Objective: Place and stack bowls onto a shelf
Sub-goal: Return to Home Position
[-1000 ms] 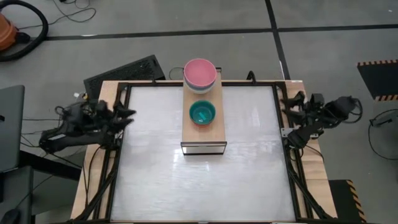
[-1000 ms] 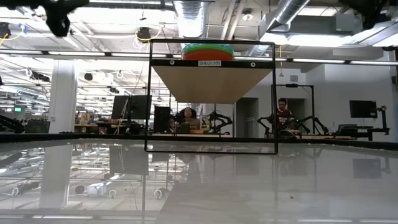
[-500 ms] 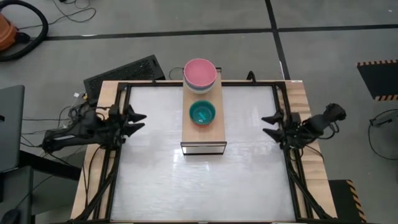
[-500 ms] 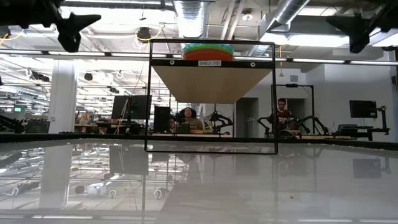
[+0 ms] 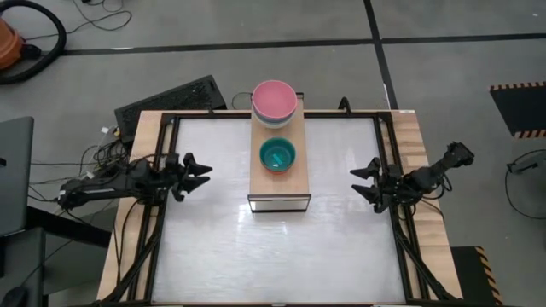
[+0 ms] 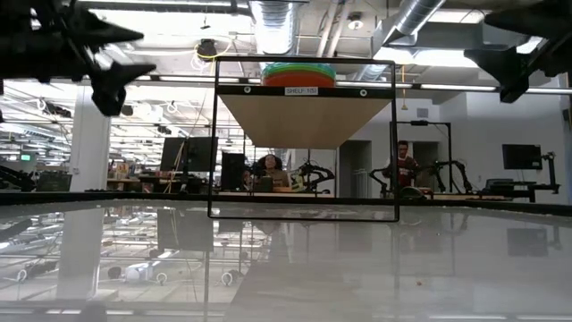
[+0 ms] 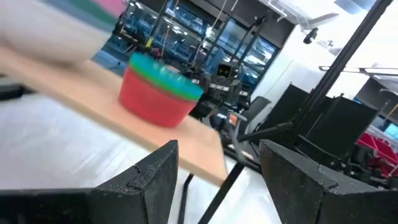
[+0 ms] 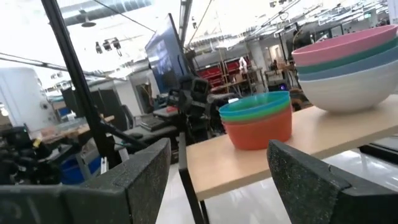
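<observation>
The shelf (image 5: pixel 278 184) stands at the table's far middle, its pale wood top raised on a dark frame (image 6: pixel 304 125). Two stacks of bowls rest on it. The larger stack, pink on top (image 5: pixel 275 101), sits at the far end, with white at its bottom (image 8: pixel 351 87). The smaller stack, teal on top (image 5: pixel 277 156), has red at its bottom (image 7: pixel 155 102). My left gripper (image 5: pixel 201 170) hangs open to the left of the shelf. My right gripper (image 5: pixel 365 181) hangs open to its right. Both point toward the shelf and hold nothing.
Black rails (image 5: pixel 162 196) frame the white table top, which lies bare in front of the shelf (image 5: pixel 273 256). A black panel lies beyond the far left corner. People sit in the room behind the table (image 6: pixel 407 170).
Both grippers have come down and moved in from the table's sides toward the shelf, the right one also toward the near edge. Both have stayed open. The bowls and the shelf have kept still.
</observation>
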Available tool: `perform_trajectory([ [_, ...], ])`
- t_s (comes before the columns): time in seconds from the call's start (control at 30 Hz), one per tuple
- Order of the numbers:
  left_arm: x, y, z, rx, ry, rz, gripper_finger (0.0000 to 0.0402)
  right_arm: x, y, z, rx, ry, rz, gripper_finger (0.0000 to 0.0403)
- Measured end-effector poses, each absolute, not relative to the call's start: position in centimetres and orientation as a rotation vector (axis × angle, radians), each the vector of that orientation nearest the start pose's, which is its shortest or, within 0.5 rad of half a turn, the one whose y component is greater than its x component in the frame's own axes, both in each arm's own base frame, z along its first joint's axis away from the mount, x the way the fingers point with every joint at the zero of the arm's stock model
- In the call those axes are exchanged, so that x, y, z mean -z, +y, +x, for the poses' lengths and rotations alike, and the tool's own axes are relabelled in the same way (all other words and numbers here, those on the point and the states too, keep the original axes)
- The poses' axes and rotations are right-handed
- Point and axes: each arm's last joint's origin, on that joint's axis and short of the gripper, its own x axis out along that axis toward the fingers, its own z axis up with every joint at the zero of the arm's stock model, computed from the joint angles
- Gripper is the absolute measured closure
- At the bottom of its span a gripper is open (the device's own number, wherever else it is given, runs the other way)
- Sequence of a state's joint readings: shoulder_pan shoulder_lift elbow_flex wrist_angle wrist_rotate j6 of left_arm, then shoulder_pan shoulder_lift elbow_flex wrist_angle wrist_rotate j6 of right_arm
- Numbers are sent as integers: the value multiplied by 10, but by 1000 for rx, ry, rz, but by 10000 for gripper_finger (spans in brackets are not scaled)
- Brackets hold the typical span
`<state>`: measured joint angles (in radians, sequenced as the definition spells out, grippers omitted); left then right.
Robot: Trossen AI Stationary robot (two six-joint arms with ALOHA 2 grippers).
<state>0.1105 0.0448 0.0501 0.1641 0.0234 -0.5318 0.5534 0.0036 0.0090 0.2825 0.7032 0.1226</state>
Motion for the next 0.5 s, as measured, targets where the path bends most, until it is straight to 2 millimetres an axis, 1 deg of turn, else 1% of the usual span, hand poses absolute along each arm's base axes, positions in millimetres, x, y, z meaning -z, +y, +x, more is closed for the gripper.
perform_trajectory([
  [0.07, -183, 10, 98, -37, -181, -535, 192, -191, 30, 84, 135, -238, 288, 109],
  [0.17, -182, 8, 98, -39, -169, -517, 192, -189, 30, 84, 144, -225, 278, 109],
  [0.33, -181, 10, 98, -142, -190, -494, 192, -189, 27, 83, 249, -229, 295, 109],
  [0.4, -180, 11, 98, -183, -185, -496, 192, -189, 26, 83, 269, -228, 297, 109],
  [0.5, -178, 11, 98, -197, -165, -496, 192, -189, 26, 83, 270, -223, 293, 109],
])
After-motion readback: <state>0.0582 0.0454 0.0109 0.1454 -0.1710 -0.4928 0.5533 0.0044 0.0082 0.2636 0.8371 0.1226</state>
